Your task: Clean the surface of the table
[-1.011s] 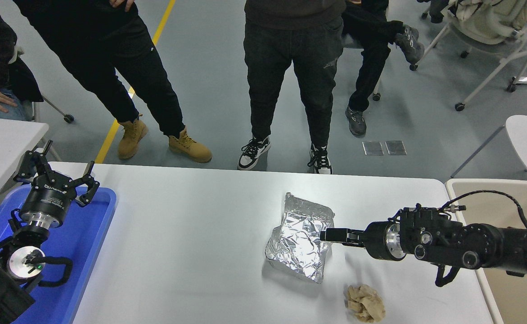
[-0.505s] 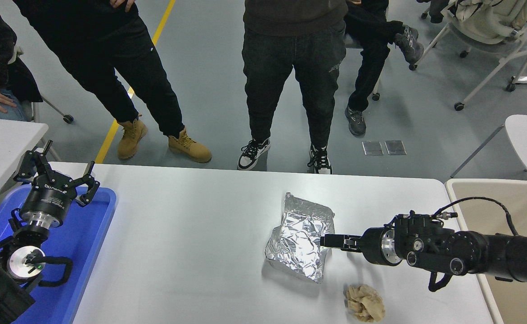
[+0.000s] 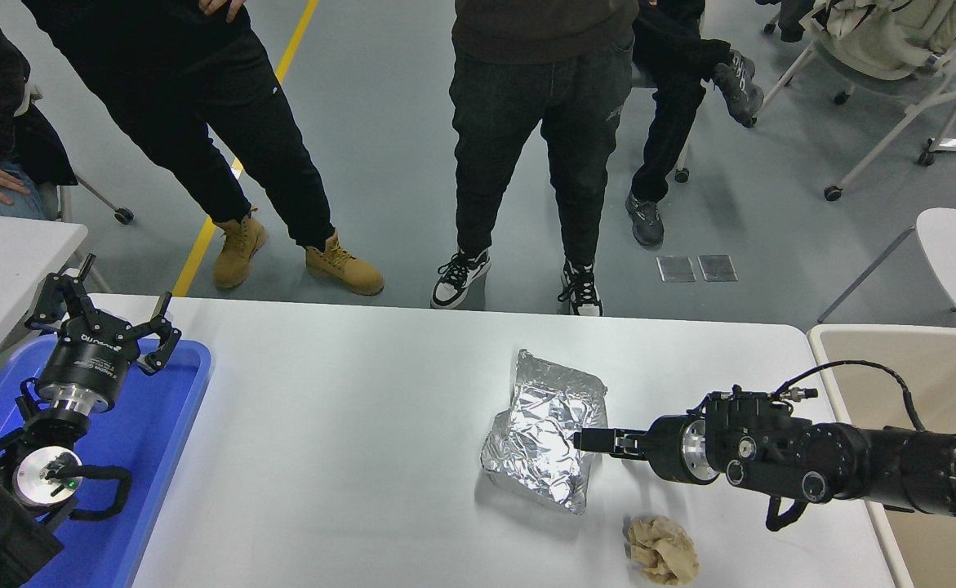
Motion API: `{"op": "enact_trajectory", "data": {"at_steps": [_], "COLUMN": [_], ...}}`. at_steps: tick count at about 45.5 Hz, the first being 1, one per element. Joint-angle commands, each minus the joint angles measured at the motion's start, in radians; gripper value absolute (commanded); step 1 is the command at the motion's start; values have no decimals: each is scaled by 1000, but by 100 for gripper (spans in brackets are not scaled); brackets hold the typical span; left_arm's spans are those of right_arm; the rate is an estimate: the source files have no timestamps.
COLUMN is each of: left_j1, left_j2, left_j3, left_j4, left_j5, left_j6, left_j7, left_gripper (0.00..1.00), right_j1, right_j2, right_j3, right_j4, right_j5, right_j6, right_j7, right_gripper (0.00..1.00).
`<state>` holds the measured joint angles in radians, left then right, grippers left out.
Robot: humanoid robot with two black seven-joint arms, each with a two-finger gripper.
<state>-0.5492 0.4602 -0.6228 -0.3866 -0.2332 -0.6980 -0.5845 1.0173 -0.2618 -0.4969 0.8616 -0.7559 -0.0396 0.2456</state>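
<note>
The white table surface (image 3: pixel 347 425) with rounded corners fills the lower half of the view. A crumpled silver foil bag (image 3: pixel 544 429) lies right of its centre. A crumpled beige paper wad (image 3: pixel 662 550) lies near the front edge, below and right of the bag. My right gripper (image 3: pixel 584 439) reaches in from the right and its narrow tip rests against the bag's right edge; the fingers look pressed together. My left gripper (image 3: pixel 106 327) is parked at the lower left, open, over a blue tray (image 3: pixel 159 433).
A beige bin (image 3: pixel 935 367) stands off the table's right end. A smaller white tabletop (image 3: pixel 4 261) is at the far left. Several people stand at the far side, their legs and shoes (image 3: pixel 461 278) close to the table edge.
My right arm has moved down slightly, with its tip staying at the foil bag's right edge. The bag, the paper wad and the left arm have not moved.
</note>
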Motion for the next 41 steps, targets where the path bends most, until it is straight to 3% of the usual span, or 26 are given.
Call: {"op": "enact_trajectory", "data": {"at_steps": [1,10,14,20,21,41], "left_j1": [0,0,0,0,0,0], "left_j2": [0,0,0,0,0,0], "left_j3": [0,0,0,0,0,0], "left_j4": [0,0,0,0,0,0], "left_j5": [0,0,0,0,0,0], "left_j6": [0,0,0,0,0,0], "left_j7": [0,0,0,0,0,0], "left_gripper": [100,100,100,100,100,100], "right_j1": [0,-2,-2,0,0,15], "right_j2": [41,56,59,59,59,53], "right_j3": [-8,-68,-72,-104,-109,-117], "right_j4": [-39,-59,-61,-82,-85,-101], "right_j5": [-3,0,-5,-10,-8,0], "right_j6": [0,0,1,3,3,0], "right_j7": [0,0,0,0,0,4], "right_gripper": [86,73,49,3,0,0]}}
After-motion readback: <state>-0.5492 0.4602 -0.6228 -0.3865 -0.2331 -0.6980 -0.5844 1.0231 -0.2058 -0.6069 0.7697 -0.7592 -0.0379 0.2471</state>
